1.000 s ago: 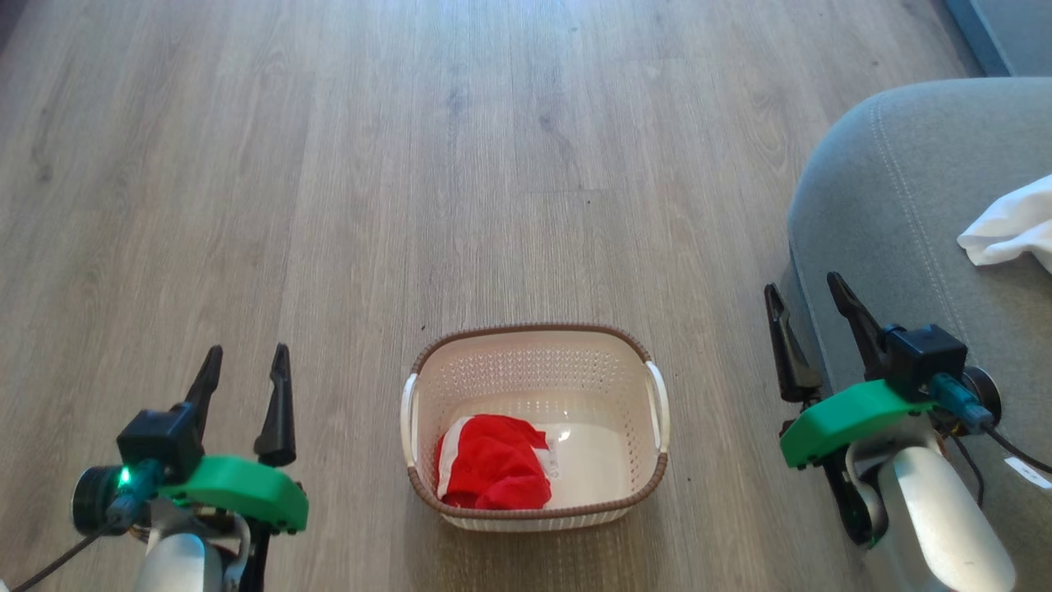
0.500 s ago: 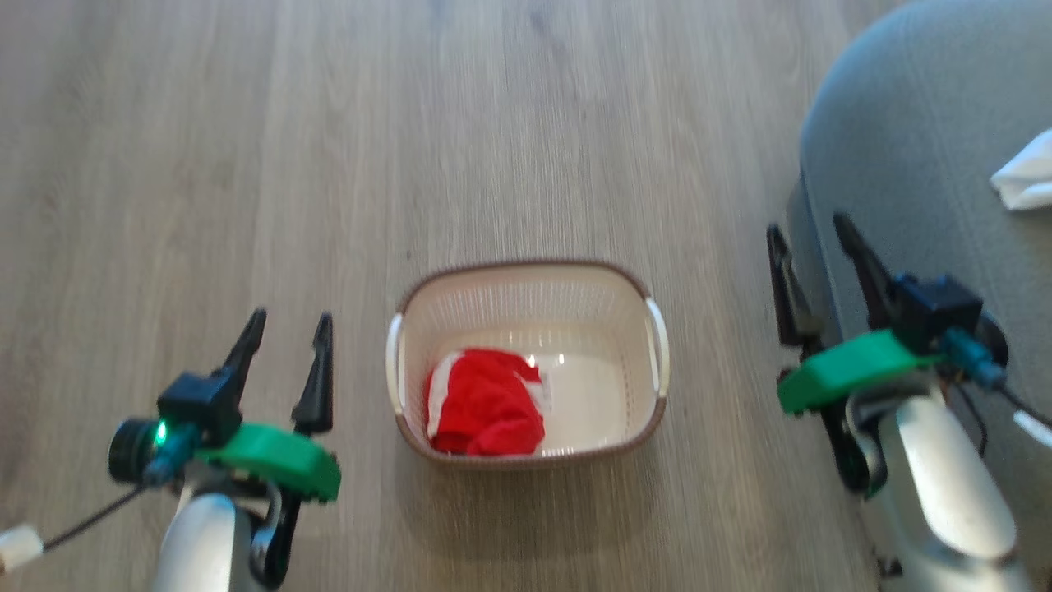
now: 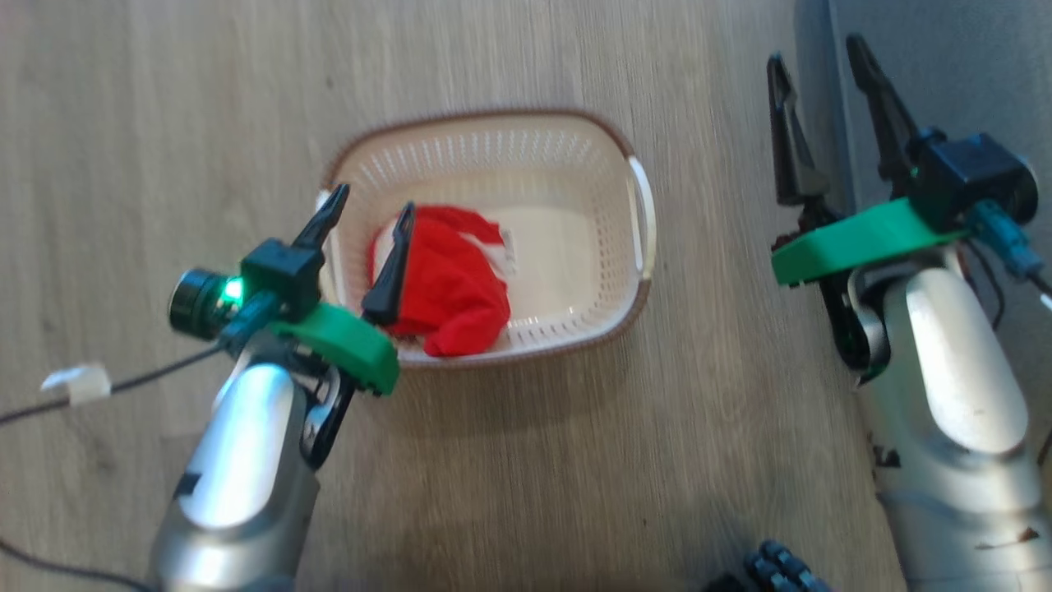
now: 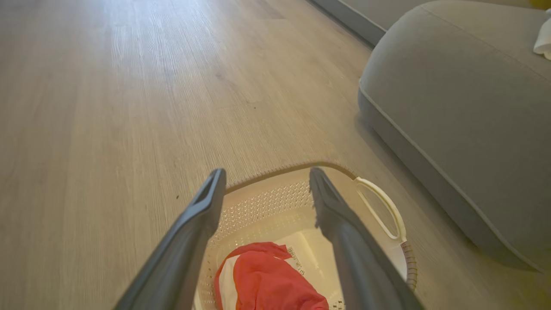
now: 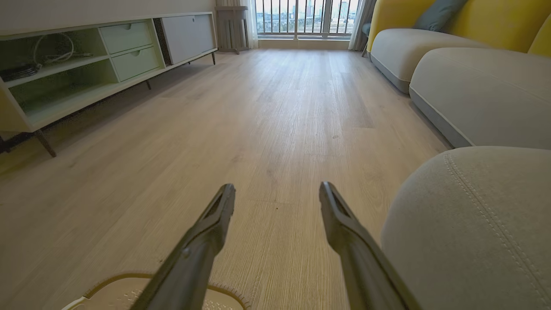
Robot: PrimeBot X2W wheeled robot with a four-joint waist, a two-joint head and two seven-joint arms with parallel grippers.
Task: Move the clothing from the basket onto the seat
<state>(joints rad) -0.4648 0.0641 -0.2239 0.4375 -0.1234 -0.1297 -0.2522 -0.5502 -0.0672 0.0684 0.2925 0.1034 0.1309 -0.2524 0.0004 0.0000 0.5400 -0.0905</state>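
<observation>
The cream basket [image 3: 493, 119] stands on the wooden floor, with a crumpled red garment [image 3: 448, 288] in its left half. My left gripper [image 3: 371, 203] hovers open over the basket's left wall, one finger outside the rim and one above the garment. In the left wrist view the left gripper [image 4: 267, 172] spans the basket's far wall [image 4: 267, 206], with the garment [image 4: 267, 280] below. My right gripper [image 3: 814, 51] is open and empty beside the grey seat [image 3: 945, 66]. A white cloth [image 4: 543, 38] lies on the seat [image 4: 465, 120].
Bare wood floor surrounds the basket. The right wrist view has the right gripper [image 5: 276, 186] open over floor, the seat [image 5: 473, 224] at its right, more sofas [image 5: 473, 86] behind, and a low cabinet [image 5: 86, 64] along the left wall. A tagged cable [image 3: 78, 382] trails from my left wrist.
The head camera has tilted down and closer. My left gripper has moved right, from the floor beside the basket to over its left wall and the red garment. Both grippers stay open.
</observation>
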